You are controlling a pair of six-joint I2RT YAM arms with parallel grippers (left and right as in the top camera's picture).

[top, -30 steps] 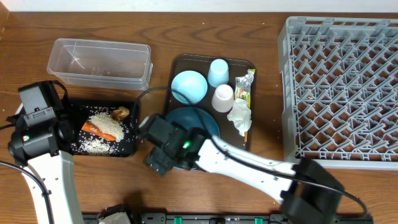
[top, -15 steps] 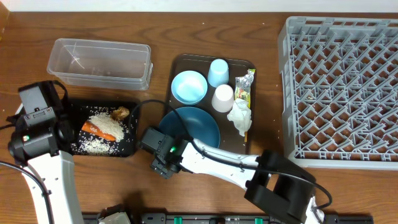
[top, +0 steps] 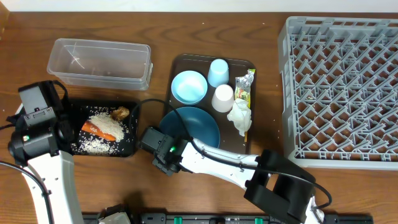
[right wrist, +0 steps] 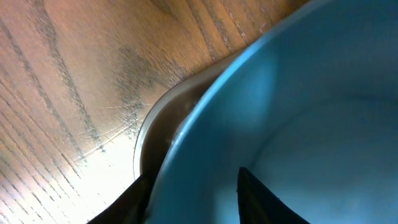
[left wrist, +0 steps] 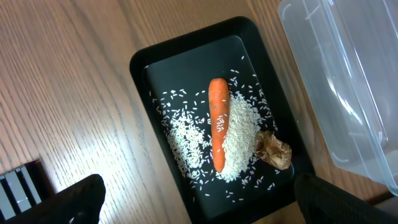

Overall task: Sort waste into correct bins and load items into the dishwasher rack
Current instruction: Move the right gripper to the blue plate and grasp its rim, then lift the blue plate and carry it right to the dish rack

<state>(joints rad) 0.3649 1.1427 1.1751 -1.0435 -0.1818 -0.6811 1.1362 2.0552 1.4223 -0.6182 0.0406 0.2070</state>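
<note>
Currently: blue dish on brown tray, its near-left rim between the parted right gripper fingers, apparently not yet clamped. Advice: seat rim deep, close firmly, lift level toward rack. Left gripper wide, empty, near black tray.

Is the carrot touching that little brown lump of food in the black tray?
Apart. The left wrist view shows a strip of white rice lying between the carrot and the brown lump.
</note>
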